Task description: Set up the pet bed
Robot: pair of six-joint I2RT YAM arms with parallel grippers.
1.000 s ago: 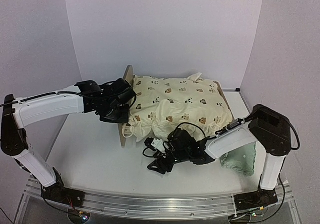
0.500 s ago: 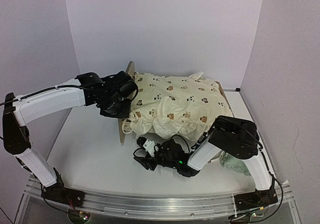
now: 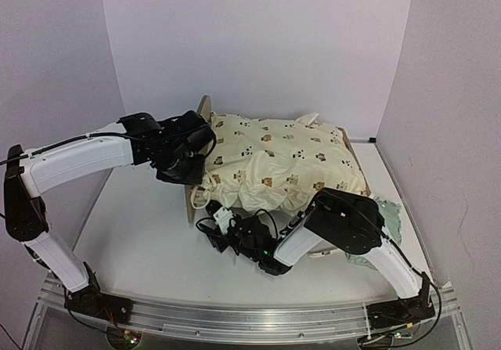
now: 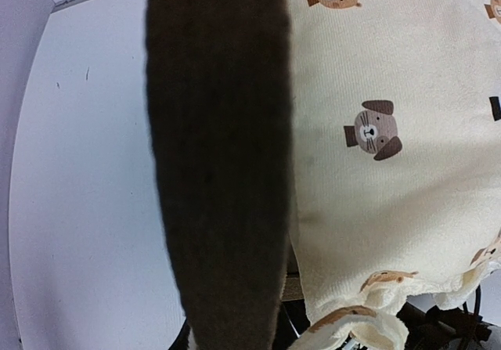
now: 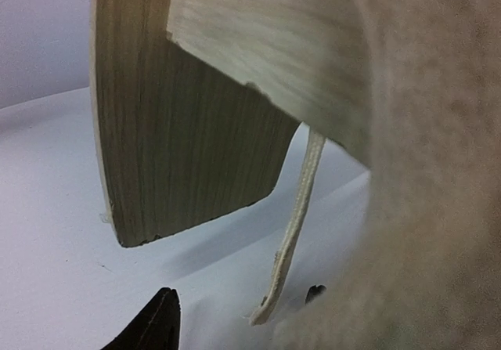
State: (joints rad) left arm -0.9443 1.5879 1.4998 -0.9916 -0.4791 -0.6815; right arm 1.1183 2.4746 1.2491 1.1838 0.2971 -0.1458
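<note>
Pet bed (image 5: 180, 131) corner beside right gripper (image 3: 215, 232)

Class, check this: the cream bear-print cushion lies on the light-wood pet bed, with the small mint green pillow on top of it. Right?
No. The small mint green pillow lies on the white table beside the light-wood pet bed, not on the cream bear-print cushion, as the top external view shows. The rest holds.

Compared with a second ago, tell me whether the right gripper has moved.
Yes. The right gripper has shifted left, toward the near corner of the pet bed headboard, which rose slightly with the left gripper.
</note>
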